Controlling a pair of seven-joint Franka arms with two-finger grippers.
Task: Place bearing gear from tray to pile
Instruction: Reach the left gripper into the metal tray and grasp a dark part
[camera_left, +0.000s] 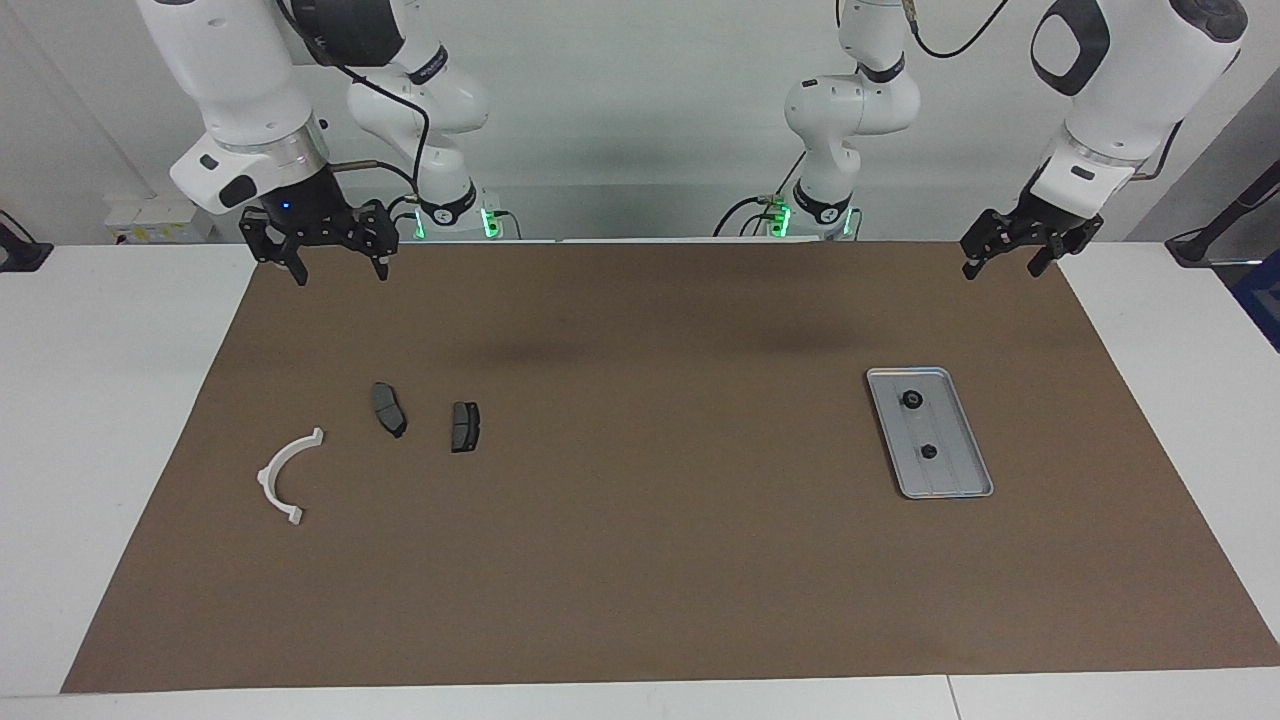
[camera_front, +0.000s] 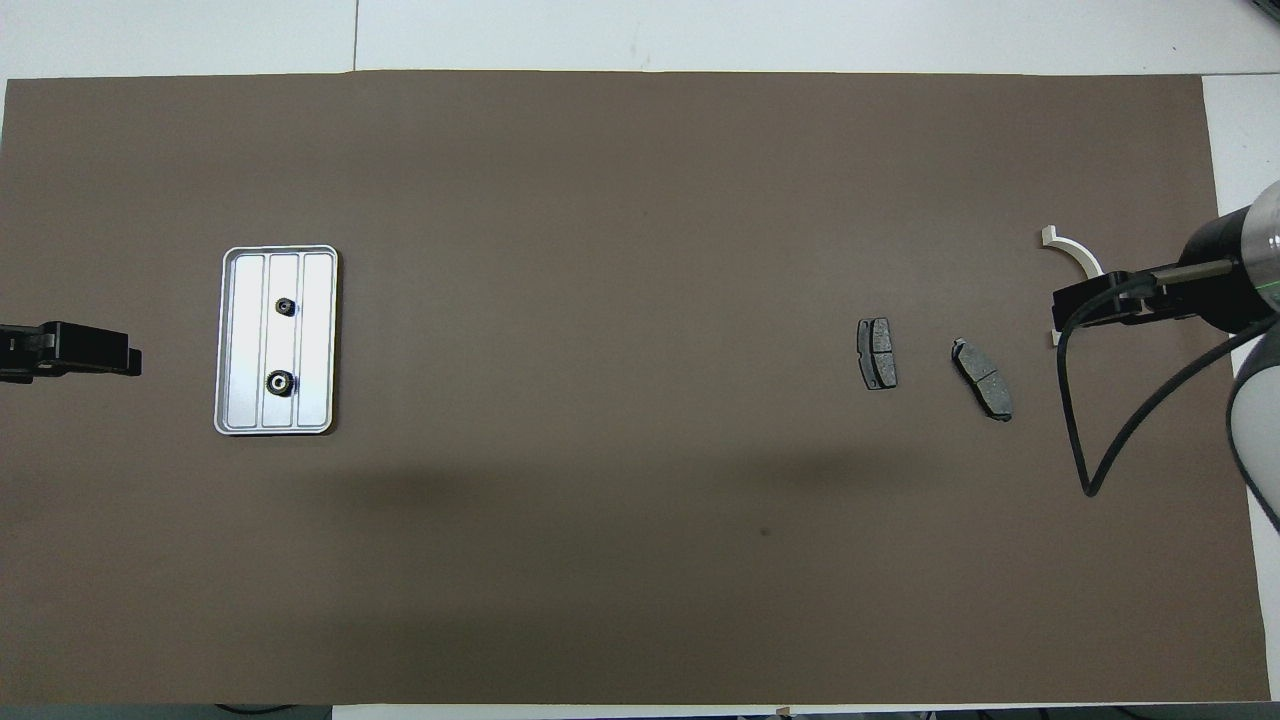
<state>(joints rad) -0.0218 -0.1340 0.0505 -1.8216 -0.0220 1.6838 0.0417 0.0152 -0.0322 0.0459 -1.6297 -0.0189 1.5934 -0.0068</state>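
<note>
Bearing gears, two of them, lie in the tray (camera_left: 965, 480) toward the left arm's end of the counter (camera_left: 640, 600): one bearing gear (camera_left: 911, 399) nearer to the robots, the other bearing gear (camera_left: 928, 452) farther from them, apart from each other along the tray's middle ridge. Each is small, dark and round, lying flat with its hole facing up, so neither has a long axis of its own; the tray's long axis runs from the robots outward, slightly slanted in the facing view.

Going across the facing view, the right gripper (camera_left: 340, 268) hangs open and empty over the brown mat's edge by the robots, and that arm waits. Below it sits the pile: a white half-ring bracket (camera_left: 284, 478), then one dark brake pad (camera_left: 389, 409) and a second brake pad (camera_left: 465, 427), all apart from each other. At the other end, the left gripper (camera_left: 1004, 262) is also open and empty, raised over the mat's short edge, well apart from the tray.

The step in hand looks like the reach for a gear. Done well, the left gripper would come straight down over one gear, fingers straddling its rim clear of the tray's ridges and raised edge, then close on it. A slanted approach risks pushing the gear along the ridge.
</note>
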